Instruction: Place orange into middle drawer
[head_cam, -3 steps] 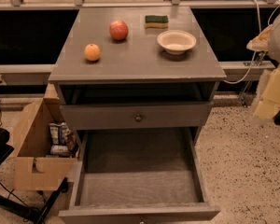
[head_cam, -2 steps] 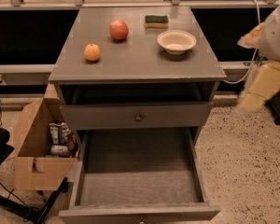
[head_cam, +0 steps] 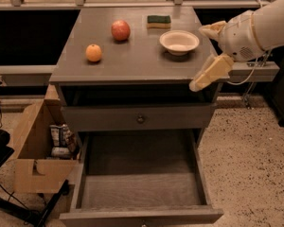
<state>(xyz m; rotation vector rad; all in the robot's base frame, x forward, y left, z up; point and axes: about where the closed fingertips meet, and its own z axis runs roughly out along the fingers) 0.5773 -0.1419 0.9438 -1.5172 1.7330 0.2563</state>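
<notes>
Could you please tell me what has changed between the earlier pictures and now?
The gripper has swung left from the picture's right edge to the cabinet top's right side, beside the bowl, jaws open and empty. The orange, apple and open middle drawer are unchanged.

On my feed a reddish apple (head_cam: 120,30) sits toward the back of the grey cabinet top (head_cam: 132,65). A green sponge (head_cam: 159,21) lies to its right by the rear edge. A cream bowl (head_cam: 179,41) sits in front of the sponge, just beside the gripper (head_cam: 199,56), which has its fingers spread at the right edge. The shallow drawer front (head_cam: 109,119) carries a dark round knob (head_cam: 140,118). On the speckled floor (head_cam: 251,164) to the left, an open cardboard box (head_cam: 31,145) holds packets (head_cam: 61,138).
</notes>
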